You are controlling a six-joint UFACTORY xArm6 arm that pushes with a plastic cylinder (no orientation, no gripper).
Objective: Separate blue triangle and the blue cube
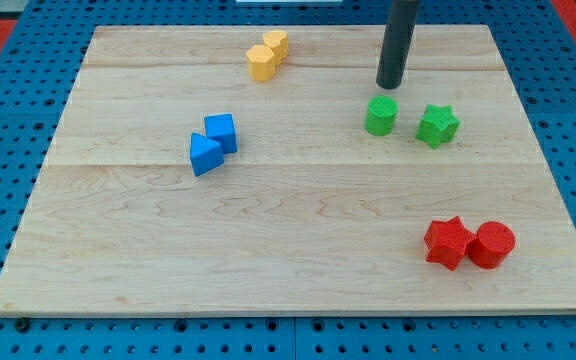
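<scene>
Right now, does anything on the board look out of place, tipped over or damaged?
Nothing stands out. The blocks sit flat in four pairs: blue triangle touching blue cube, two yellow blocks at the view's top, two green, two red. My tip is just above the green cylinder, touching nothing.

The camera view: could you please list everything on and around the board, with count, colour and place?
blue triangle: one, blue, left of centre, touching the blue cube
blue cube: one, blue, just above-right of the triangle
yellow blocks: two, yellow, touching, top centre
green cylinder: one, green, right of centre
green star: one, green, right of the cylinder
red star: one, red, bottom right
red cylinder: one, red, touching the red star
wooden board: one, pale wood
my tip: one, dark, just above the green cylinder, far from both blue blocks
</scene>
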